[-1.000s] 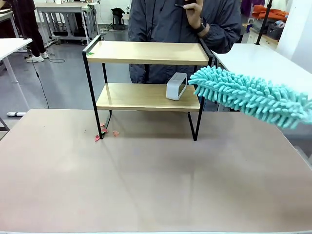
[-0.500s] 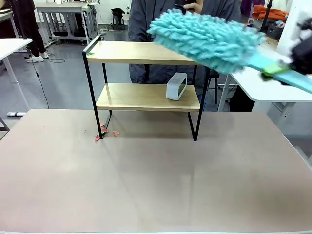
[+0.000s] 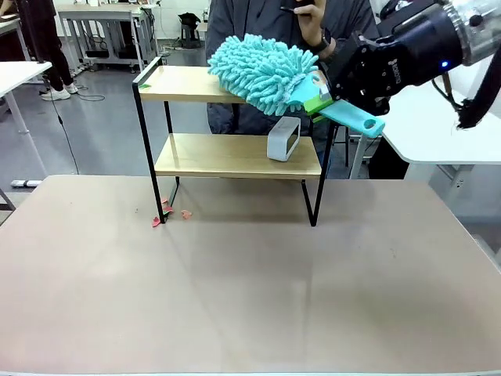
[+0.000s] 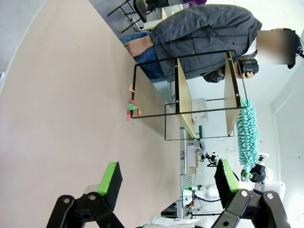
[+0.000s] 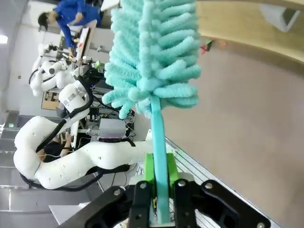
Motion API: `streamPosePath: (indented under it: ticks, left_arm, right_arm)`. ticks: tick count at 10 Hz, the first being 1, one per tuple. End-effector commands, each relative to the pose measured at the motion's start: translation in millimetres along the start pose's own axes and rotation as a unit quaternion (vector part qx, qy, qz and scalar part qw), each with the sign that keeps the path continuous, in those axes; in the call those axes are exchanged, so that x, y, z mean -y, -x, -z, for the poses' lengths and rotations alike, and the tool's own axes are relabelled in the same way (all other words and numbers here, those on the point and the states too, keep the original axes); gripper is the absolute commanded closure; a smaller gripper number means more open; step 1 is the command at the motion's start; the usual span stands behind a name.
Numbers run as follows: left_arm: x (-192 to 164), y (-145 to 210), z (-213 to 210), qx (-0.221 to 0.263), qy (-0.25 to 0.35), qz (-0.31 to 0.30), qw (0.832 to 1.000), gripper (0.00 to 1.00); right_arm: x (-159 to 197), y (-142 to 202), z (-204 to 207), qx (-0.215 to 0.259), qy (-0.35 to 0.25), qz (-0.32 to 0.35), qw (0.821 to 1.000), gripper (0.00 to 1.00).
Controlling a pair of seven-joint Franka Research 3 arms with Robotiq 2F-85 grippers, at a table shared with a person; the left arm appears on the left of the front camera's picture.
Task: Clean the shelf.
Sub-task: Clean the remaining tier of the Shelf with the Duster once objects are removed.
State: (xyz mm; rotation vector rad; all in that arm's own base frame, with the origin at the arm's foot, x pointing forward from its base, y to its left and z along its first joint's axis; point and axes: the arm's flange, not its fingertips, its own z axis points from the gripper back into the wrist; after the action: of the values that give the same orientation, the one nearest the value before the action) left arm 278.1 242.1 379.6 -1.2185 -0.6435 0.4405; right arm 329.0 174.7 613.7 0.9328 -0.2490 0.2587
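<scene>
The shelf (image 3: 196,84) stands at the table's far side, two light wooden boards in a black frame. A fluffy turquoise duster (image 3: 262,74) lies across the right part of its top board, tilted down toward its handle (image 3: 354,119). My right gripper (image 3: 333,98) is shut on that handle just right of the shelf; in the right wrist view the green pads (image 5: 148,175) clamp the handle below the duster head (image 5: 152,52). My left gripper (image 4: 168,178) hangs open over the table, well away from the shelf (image 4: 183,90).
A small white box (image 3: 283,139) stands on the lower board at the right. Red paper scraps (image 3: 167,210) lie by the shelf's front left leg, a green scrap (image 3: 144,85) on the top board. A person (image 3: 258,31) stands right behind the shelf holding a dark phone.
The duster swung up from beside the lower board at the right and moved left onto the top board. My right arm came into view with it.
</scene>
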Motion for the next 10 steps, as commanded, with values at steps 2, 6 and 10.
streamPosePath:
  ticks: [2, 6, 10]
  left_arm:
    - [1.2, 5.0, 2.8, 0.006, 0.012, 0.011, 1.0, 0.0]
    - [1.2, 5.0, 2.8, 0.006, 0.012, 0.011, 1.0, 0.0]
    - [1.2, 5.0, 2.8, 0.006, 0.012, 0.011, 1.0, 0.0]
  right_arm:
    - [1.1, 10.9, -9.6, 0.037, 0.032, 0.042, 0.998, 0.88]
    - [-35.7, -29.1, 22.2, 0.05, 0.087, 0.066, 0.993, 0.88]
    - [-65.0, -49.0, 62.0, 0.012, 0.099, 0.053, 0.994, 0.88]
